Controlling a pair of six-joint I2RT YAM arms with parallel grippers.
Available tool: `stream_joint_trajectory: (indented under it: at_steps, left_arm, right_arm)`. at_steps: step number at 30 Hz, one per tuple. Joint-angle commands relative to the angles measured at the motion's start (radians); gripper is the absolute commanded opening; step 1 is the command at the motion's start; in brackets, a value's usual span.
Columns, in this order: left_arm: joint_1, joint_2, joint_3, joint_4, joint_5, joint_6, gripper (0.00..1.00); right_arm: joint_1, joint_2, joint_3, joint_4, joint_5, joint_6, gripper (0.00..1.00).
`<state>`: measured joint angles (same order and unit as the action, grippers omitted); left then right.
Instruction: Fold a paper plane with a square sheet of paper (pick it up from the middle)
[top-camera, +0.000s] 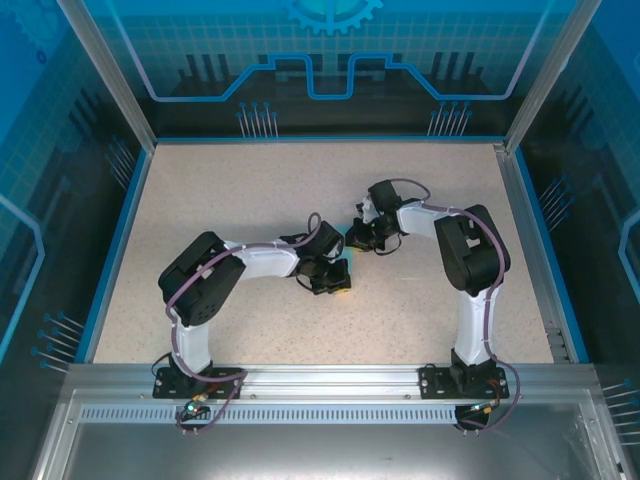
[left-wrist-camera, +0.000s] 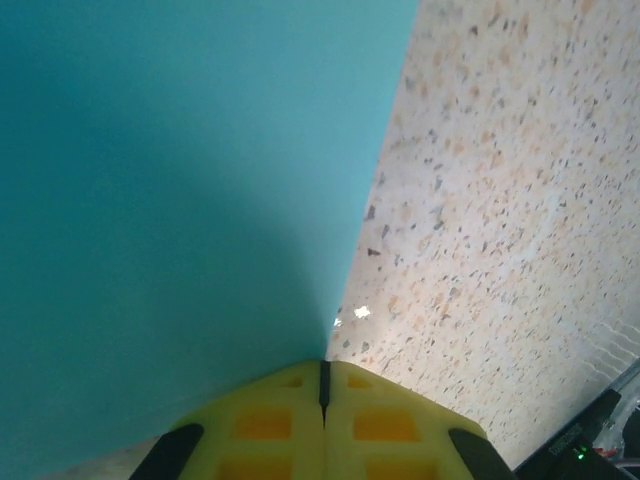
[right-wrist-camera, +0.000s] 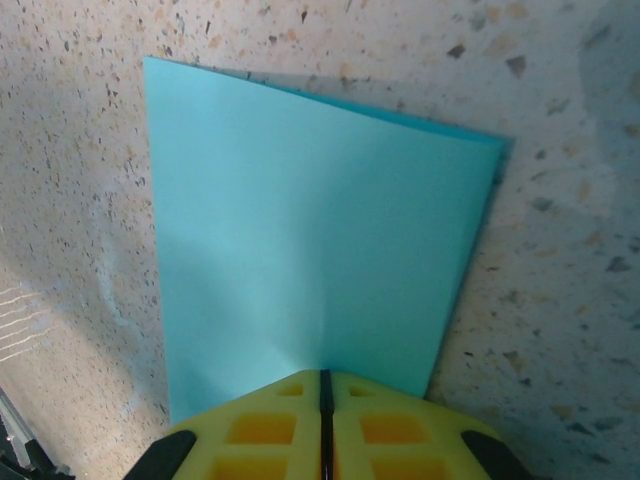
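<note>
The table (top-camera: 250, 200) is pale with tiny dark and orange specks. A thin blue edge (top-camera: 320, 139) runs round it. Shiny blue walls (top-camera: 330, 60) with drawn lines stand behind it. A grey metal rail (top-camera: 330, 377) sits in front

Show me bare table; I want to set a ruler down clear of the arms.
Bare: the far strip of table along the back wall, the margin between the left arm and the blue rim, the near stretch along the metal rail. Crowded: the centre, where the left tool and right tool pinch the square sheet of paper.
</note>
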<state>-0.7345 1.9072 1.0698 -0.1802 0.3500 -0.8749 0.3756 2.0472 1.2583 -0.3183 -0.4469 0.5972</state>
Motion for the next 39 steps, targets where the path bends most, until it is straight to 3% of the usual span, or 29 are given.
stream_joint_trajectory:
  at_steps: [1,8,12,17,21,27,39]
  left_arm:
    - [-0.023,-0.003,-0.016,-0.080,0.060,0.034,0.00]
    - [-0.002,-0.097,0.001,-0.114,0.000,0.029,0.00]
    - [0.049,-0.201,-0.023,-0.159,-0.082,0.028,0.08]
    - [0.120,-0.289,-0.090,-0.199,-0.159,0.005,0.25]
    - [0.151,-0.319,-0.144,-0.192,-0.157,-0.026,0.38]
    - [0.153,-0.340,-0.205,-0.197,-0.156,-0.073,0.53]
    - [0.154,-0.348,-0.240,-0.233,-0.116,-0.098,0.61]
  right_arm:
    - [0.020,0.050,0.005,-0.057,0.063,-0.015,0.09]
    - [0.038,0.020,-0.038,-0.085,0.064,-0.082,0.09]
    - [0.072,-0.035,-0.100,-0.094,0.054,-0.166,0.09]
    - [0.117,-0.087,-0.132,-0.102,0.030,-0.220,0.10]
    - [0.129,-0.170,-0.127,-0.076,0.033,-0.187,0.15]
    - [0.131,-0.228,-0.097,-0.105,0.197,-0.087,0.26]
    - [0.138,-0.097,-0.016,-0.093,0.231,0.007,0.23]
